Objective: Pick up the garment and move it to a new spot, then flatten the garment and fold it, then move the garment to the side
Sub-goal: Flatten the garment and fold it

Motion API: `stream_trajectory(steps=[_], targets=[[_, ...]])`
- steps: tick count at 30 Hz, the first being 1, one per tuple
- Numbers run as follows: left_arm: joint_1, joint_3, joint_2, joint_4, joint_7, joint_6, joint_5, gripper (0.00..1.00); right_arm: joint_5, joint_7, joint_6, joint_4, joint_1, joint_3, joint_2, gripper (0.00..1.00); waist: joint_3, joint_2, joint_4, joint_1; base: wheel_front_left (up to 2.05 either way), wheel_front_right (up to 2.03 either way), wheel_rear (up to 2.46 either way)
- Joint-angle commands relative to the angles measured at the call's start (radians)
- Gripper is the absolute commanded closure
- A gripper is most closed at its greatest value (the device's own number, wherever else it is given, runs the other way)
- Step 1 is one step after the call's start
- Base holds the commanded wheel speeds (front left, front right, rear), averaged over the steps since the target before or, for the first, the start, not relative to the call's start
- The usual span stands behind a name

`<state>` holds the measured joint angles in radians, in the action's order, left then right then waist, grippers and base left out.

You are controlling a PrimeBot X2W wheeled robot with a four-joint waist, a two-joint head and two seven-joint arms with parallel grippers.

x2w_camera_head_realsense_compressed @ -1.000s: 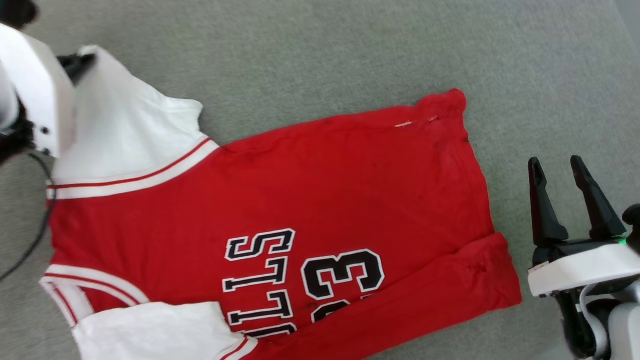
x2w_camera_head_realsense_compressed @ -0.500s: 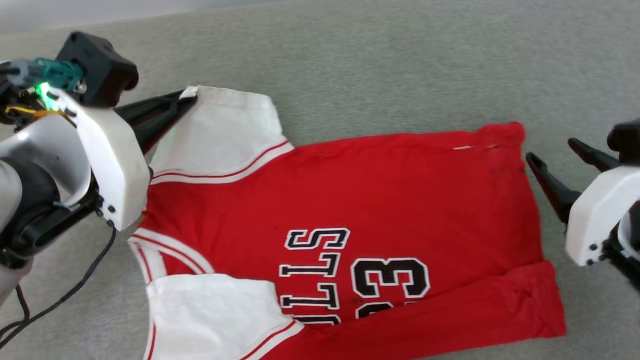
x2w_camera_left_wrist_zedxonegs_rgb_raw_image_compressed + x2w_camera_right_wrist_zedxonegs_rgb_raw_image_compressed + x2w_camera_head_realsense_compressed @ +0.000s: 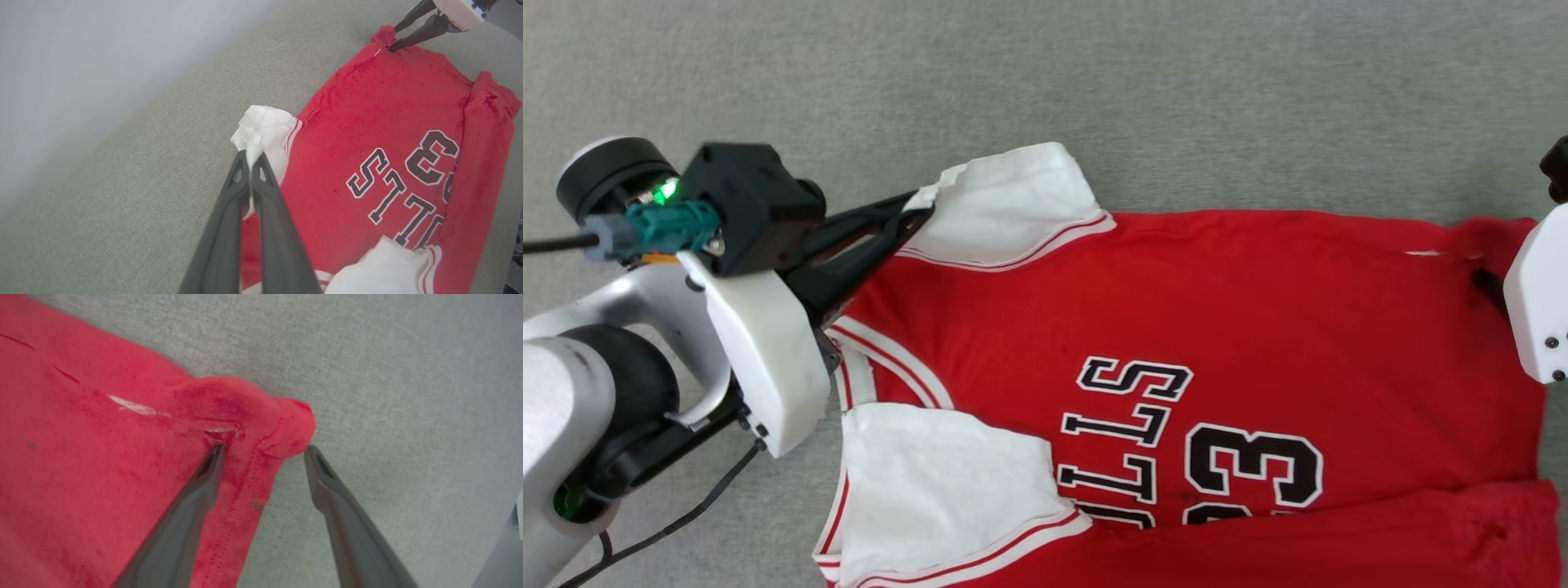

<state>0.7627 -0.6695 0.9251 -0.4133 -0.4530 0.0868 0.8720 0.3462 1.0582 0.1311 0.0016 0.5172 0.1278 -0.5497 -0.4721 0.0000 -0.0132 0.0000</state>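
The garment point(image 3: 1176, 310), a red jersey with white sleeves and black lettering, lies spread front-up on a grey surface. My left gripper point(image 3: 921, 214) is shut on the edge of the far white sleeve point(image 3: 1013, 204). In the left wrist view the sleeve cloth bunches between that gripper's point(image 3: 250, 157) closed tips. My right gripper point(image 3: 263, 448) stands open astride the bunched far corner of the red hem point(image 3: 261, 412). One finger point(image 3: 204, 482) rests on the red cloth and the other on the grey surface. In the left wrist view the right gripper point(image 3: 393, 38) shows at that same corner.
Grey textured surface point(image 3: 1094, 82) surrounds the garment on all sides. A pale wall point(image 3: 81, 61) borders it in the left wrist view. The near long edge of the jersey is folded over itself point(image 3: 1421, 531). A black cable point(image 3: 670, 523) hangs from my left arm.
The head camera has shifted left. My right gripper has come from beside the hem to straddle its far corner, still open. My left gripper keeps its hold on the sleeve.
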Motion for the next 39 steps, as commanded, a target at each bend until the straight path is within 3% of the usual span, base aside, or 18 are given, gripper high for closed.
stream_trajectory(steps=[1, 8, 9, 10, 21, 27, 39], targets=[[-0.013, -0.002, -0.005, -0.014, 0.011, -0.006, -0.01, 1.0, 0.0, 0.006, -0.001, 0.025, 0.022, 0.008, -0.006, 0.0, -0.031, 0.0, -0.036, 0.0, 0.0, 0.0, 0.0], [-0.037, -0.021, -0.019, -0.034, 0.034, -0.009, -0.028, 1.0, 0.004, 0.011, -0.001, 0.134, -0.002, 0.075, -0.004, 0.0, -0.057, 0.0, -0.076, 0.0, 0.0, 0.0, 0.0], [-0.04, -0.024, -0.022, -0.03, 0.035, -0.008, -0.028, 1.0, 0.005, 0.011, -0.001, 0.149, -0.008, 0.087, -0.006, 0.41, -0.057, 0.0, -0.078, 0.0, 0.0, 0.0, 0.0], [-0.042, -0.027, -0.025, -0.027, 0.037, -0.008, -0.029, 1.0, 0.008, 0.006, 0.0, 0.157, -0.012, 0.1, -0.009, 1.0, -0.057, 0.0, -0.08, 0.0, 0.0, 0.0, 0.0], [-0.089, -0.015, -0.027, 0.055, 0.102, -0.03, -0.027, 1.0, 0.046, -0.089, -0.001, 0.187, 0.019, 0.071, -0.013, 1.0, 0.027, 0.0, -0.056, 0.0, 0.0, 0.0, 0.0], [-0.153, 0.009, -0.023, 0.102, 0.167, -0.062, 0.003, 1.0, 0.093, -0.155, -0.001, 0.176, -0.002, 0.011, -0.006, 1.0, 0.135, 0.0, -0.041, 0.0, 0.0, 0.0, 0.0], [-0.41, 0.017, 0.064, 0.018, 0.233, -0.16, 0.1, 1.0, 0.138, -0.201, -0.001, -0.026, -0.307, -0.137, 0.033, 1.0, 0.279, 0.0, -0.046, 0.0, 0.0, 0.0, 0.0]])
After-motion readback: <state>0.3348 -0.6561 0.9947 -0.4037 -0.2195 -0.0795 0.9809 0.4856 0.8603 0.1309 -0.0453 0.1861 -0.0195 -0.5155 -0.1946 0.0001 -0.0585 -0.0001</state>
